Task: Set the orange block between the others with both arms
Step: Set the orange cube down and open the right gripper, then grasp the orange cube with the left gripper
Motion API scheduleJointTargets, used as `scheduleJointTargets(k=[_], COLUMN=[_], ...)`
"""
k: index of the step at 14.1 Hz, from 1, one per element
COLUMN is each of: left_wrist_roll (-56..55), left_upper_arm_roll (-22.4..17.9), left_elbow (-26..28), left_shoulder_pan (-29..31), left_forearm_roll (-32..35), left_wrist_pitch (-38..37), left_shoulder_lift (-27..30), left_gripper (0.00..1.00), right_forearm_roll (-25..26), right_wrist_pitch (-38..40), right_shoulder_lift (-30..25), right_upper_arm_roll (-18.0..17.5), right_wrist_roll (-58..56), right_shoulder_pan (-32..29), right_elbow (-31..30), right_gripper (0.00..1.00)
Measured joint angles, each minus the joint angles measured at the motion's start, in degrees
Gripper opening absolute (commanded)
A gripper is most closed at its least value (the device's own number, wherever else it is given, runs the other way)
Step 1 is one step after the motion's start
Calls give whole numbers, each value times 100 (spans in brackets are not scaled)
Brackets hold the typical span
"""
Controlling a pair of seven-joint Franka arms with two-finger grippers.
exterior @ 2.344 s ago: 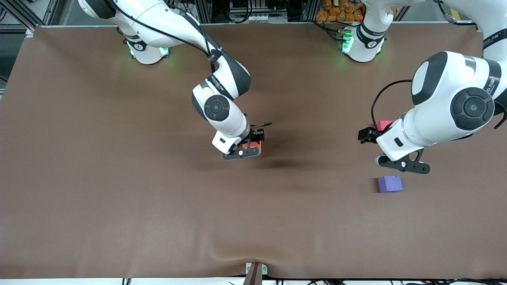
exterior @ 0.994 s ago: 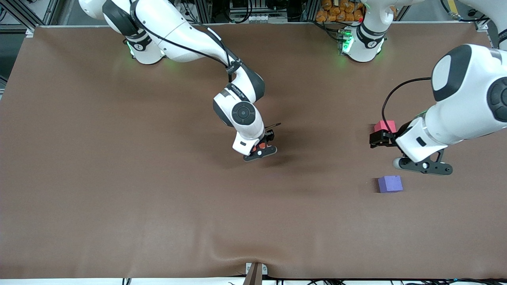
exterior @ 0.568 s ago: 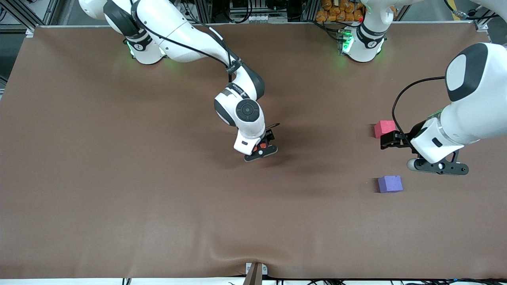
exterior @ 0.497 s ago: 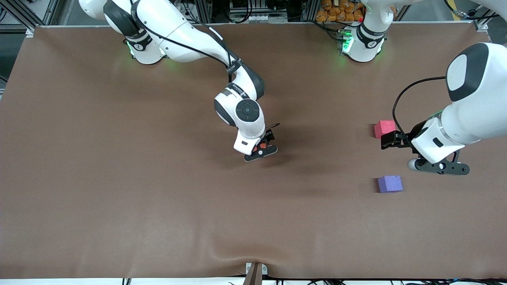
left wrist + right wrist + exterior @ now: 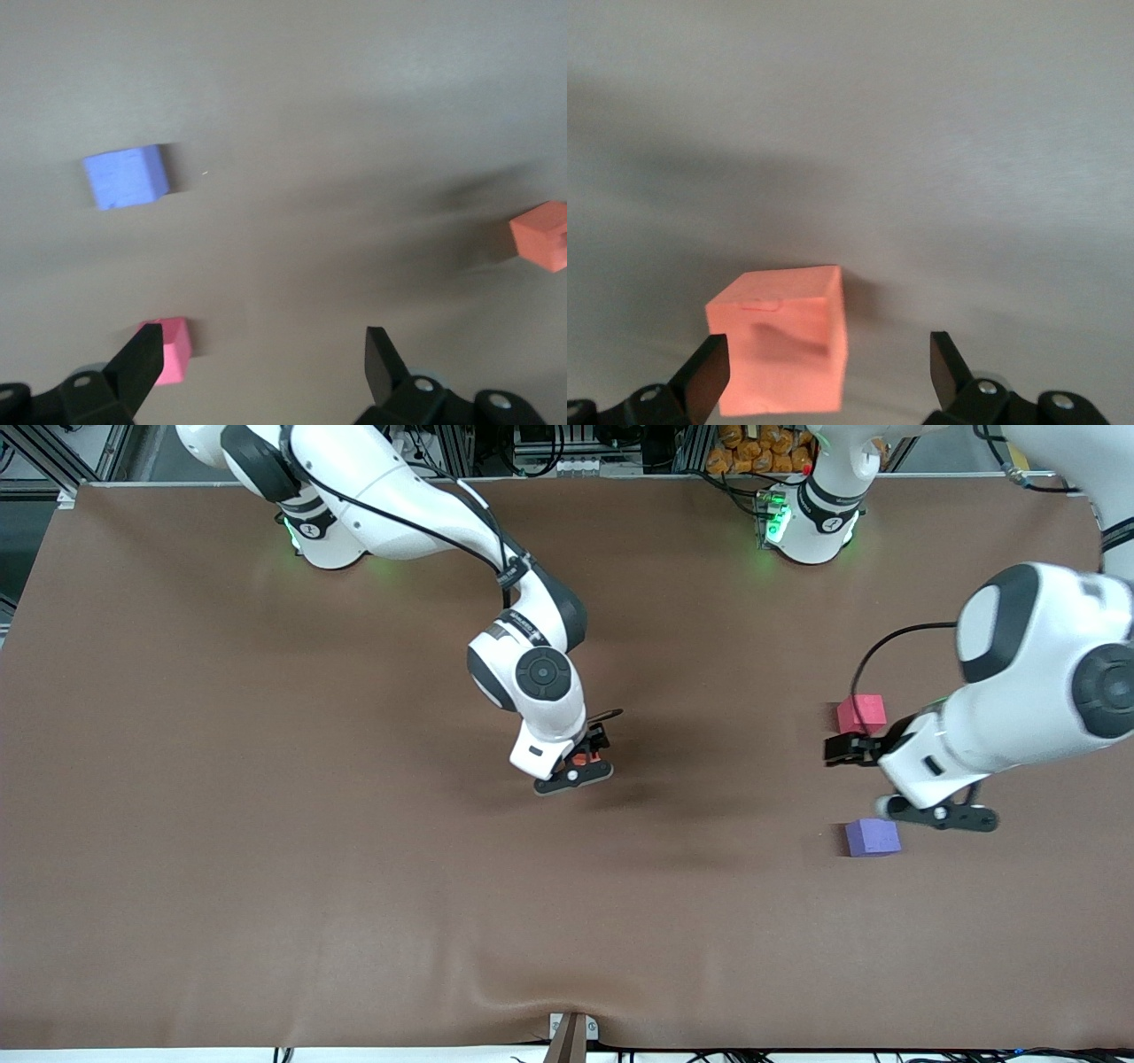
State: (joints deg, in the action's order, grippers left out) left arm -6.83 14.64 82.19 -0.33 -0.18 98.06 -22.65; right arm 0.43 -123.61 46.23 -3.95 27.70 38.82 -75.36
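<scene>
The orange block (image 5: 780,341) is shown released beneath the open right gripper (image 5: 828,367); the left gripper (image 5: 263,365) is spread open near the 2 other cubes (image 5: 862,713).

Two large robot arms, each built of smooth, rounded white shells joined by black bands. The right arm (image 5: 390,487) and the left arm (image 5: 1036,682) each carry round black joint caps with concentric rings on their sides. Both rise from round white bases lit with green light. A thin black cable runs along the outside of each arm, looping free near the wrist. Small white lettering marks a black band on the right arm. Each arm ends in a white wrist block and a flat black two-finger gripper, whose black fingers have silver screws at their roots.
</scene>
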Motion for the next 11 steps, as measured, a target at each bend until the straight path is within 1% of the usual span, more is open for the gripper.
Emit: scheduleJointTargets(k=[5, 8, 11], left_wrist_roll=[-1287, -1758, -3208], left_upper_arm_roll=[30, -1, -32], left_elbow=[13, 34, 46], left_shoulder_pan=[-767, -1338, -2101], left_forearm_roll=[0, 127, 461], left_wrist_pitch=[430, 933, 1384], left_shoulder_lift=[-253, -631, -1074], left_gripper=[100, 100, 100], right_forearm_roll=[3, 15, 17], right_wrist_pitch=[806, 1522, 2155], right_shoulder_lift=[-552, -824, -1129], right_upper_arm_roll=[10, 17, 19], right_wrist_roll=[-142, -845, -1586], right_shoulder_pan=[-531, -942, -1402], right_elbow=[18, 22, 24], right_gripper=[100, 100, 100])
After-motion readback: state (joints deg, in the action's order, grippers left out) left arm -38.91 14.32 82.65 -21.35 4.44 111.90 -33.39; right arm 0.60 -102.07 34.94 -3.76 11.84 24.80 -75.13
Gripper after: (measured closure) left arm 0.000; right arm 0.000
